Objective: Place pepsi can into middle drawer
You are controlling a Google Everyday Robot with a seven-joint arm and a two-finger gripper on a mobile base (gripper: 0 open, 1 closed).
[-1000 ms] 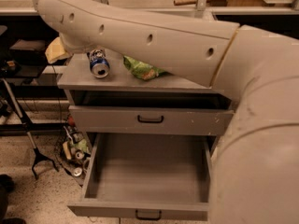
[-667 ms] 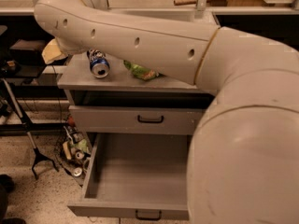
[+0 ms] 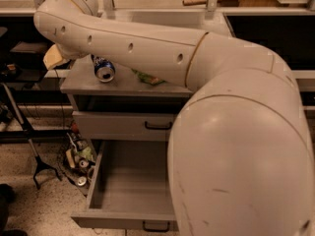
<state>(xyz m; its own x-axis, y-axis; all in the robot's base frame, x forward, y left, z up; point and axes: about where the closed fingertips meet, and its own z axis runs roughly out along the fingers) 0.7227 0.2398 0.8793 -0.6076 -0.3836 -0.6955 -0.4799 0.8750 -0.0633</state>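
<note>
The pepsi can (image 3: pixel 104 69), blue with a silver top, lies on its side on the grey cabinet top (image 3: pixel 83 82), top end facing me. The middle drawer (image 3: pixel 130 186) is pulled wide open below and looks empty; its black handle (image 3: pixel 155 226) shows at the front edge. My arm (image 3: pixel 147 48) stretches across the view from lower right to upper left, above the can. My gripper (image 3: pixel 54 57) is mostly hidden behind the arm; only a pale yellowish part shows under the arm's far end, just left of the can.
A green bag (image 3: pixel 147 77) lies on the cabinet top right of the can. The upper drawer (image 3: pixel 123 125) with a black handle sits nearly closed. Small clutter (image 3: pixel 78 159) and a black stand's legs (image 3: pixel 37 163) are on the floor at left.
My arm has swung closer to the camera, and its bulky upper part now covers the right side of the drawers. The arm's far end has shifted slightly left. The can has not moved.
</note>
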